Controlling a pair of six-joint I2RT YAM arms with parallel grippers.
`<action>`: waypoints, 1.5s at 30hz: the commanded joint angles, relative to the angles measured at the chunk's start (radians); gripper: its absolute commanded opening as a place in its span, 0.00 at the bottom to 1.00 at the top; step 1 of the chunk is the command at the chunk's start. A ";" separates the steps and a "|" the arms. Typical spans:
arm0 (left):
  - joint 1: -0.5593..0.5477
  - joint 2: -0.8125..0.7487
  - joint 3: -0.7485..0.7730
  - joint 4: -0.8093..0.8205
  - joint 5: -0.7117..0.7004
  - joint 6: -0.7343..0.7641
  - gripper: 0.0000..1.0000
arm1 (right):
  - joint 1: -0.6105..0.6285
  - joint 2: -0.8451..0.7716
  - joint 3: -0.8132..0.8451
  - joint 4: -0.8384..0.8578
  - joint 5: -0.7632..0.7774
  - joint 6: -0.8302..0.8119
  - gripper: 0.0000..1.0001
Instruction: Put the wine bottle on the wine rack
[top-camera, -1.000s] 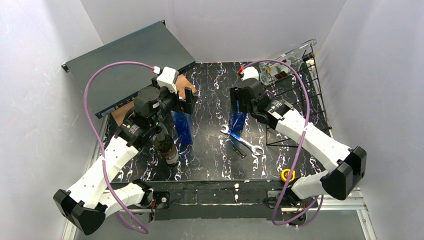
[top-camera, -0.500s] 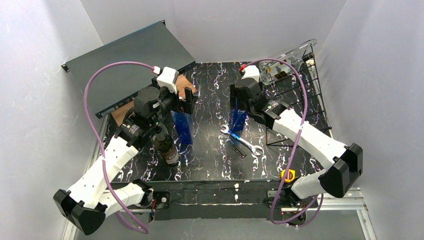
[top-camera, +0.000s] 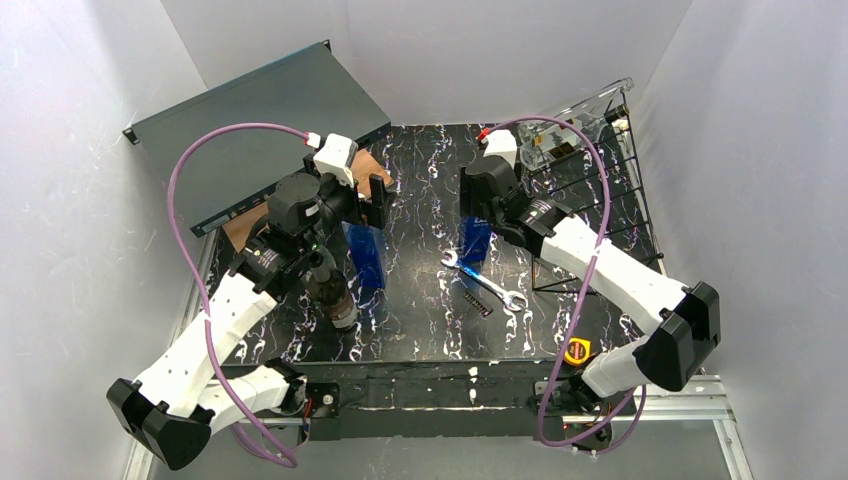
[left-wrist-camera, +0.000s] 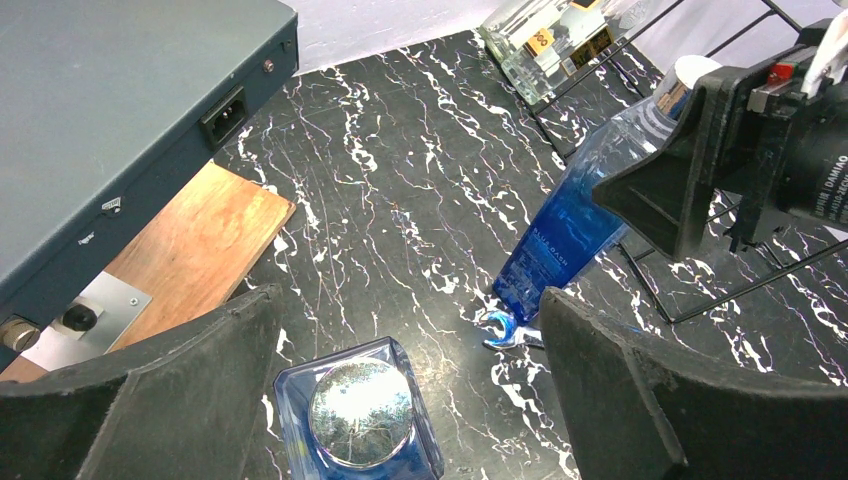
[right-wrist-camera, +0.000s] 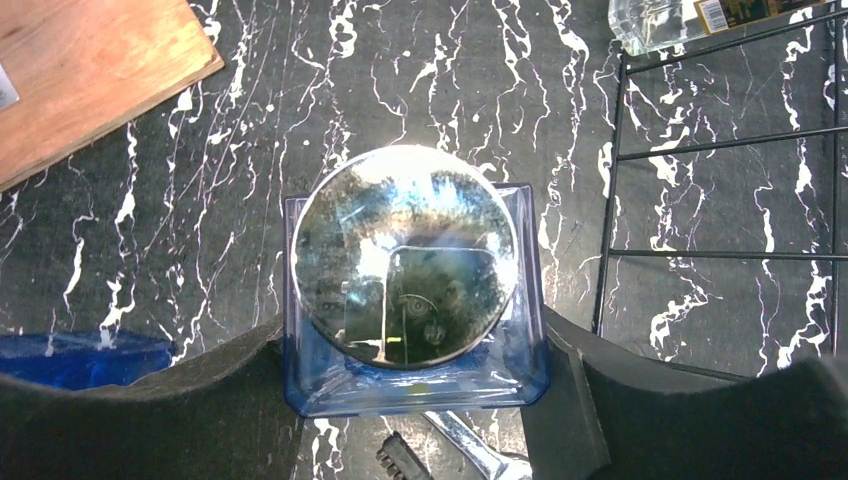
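A blue square bottle (right-wrist-camera: 415, 375) with a mirrored round cap is gripped near its top between my right gripper's (right-wrist-camera: 412, 350) fingers. In the top view that bottle (top-camera: 474, 242) leans, with its base on the table by the wrench. It also shows in the left wrist view (left-wrist-camera: 560, 245). The black wire wine rack (top-camera: 610, 215) stands just right of it, with a clear bottle (top-camera: 572, 125) lying at its far end. My left gripper (left-wrist-camera: 395, 395) is open above a second blue bottle (left-wrist-camera: 360, 415), which stands upright (top-camera: 366, 255).
A wrench (top-camera: 486, 280) and a small black bit (top-camera: 478, 300) lie near the gripped bottle's base. A dark grey case (top-camera: 250, 115) and a wooden board (left-wrist-camera: 195, 240) are at the far left. A dark cylinder (top-camera: 333, 293) sits under the left arm. A yellow roll (top-camera: 577, 350) is at the near edge.
My right arm has shifted slightly left and back with the blue bottle in its grip. The left arm has not moved.
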 joint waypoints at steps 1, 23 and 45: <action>-0.004 -0.008 0.031 0.008 -0.001 0.001 0.99 | 0.002 0.047 0.082 -0.002 0.107 0.053 0.11; -0.004 -0.017 0.035 0.002 -0.004 0.003 0.99 | -0.289 -0.016 -0.115 0.929 0.163 -0.322 0.01; -0.004 -0.002 0.035 0.001 -0.013 0.008 0.99 | -0.452 0.229 0.187 0.786 0.064 -0.285 0.01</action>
